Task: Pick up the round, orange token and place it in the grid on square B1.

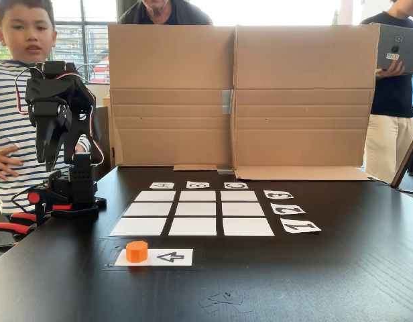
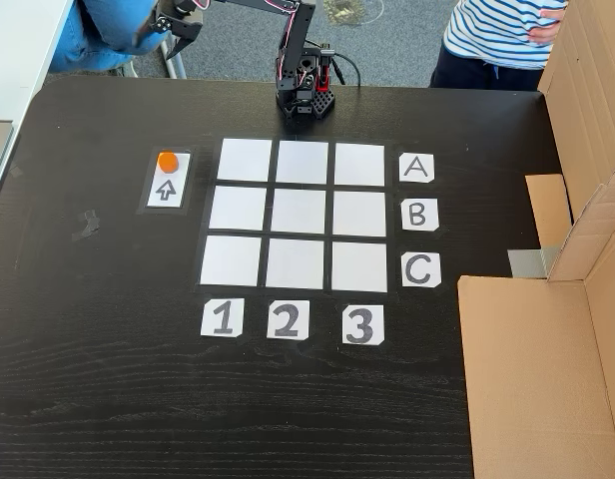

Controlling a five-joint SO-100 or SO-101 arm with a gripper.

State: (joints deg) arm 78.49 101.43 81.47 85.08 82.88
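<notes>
Altogether 1 orange token [image 2: 168,161] sits on 1 white arrow strip [image 2: 167,190], just beside the grid [image 2: 298,214] of 9 white squares, apart from square B1 [image 2: 237,208]. Beside the grid lie 6 labels, and the gripper [image 1: 51,153] hangs raised by the grid's far edge, holding nothing; I cannot tell how its fingers stand.

1. In both fixed views the grid [image 2: 299,214] lies flat mid-table [image 2: 88,379].
2. In a fixed view, labels A, B, C [image 2: 418,215] run down its right side; labels 1, 2, 3 [image 2: 288,321] lie below it.
3. The arrow strip [image 2: 167,182] lies left of the grid, apart from it.
4. The token [image 2: 168,161] rests on the strip's far end, beyond the arrow.
5. The arm base [image 2: 306,98] stands behind the grid's top edge.
6. A cardboard screen [image 1: 240,100] stands upright beyond the C label side.
</notes>
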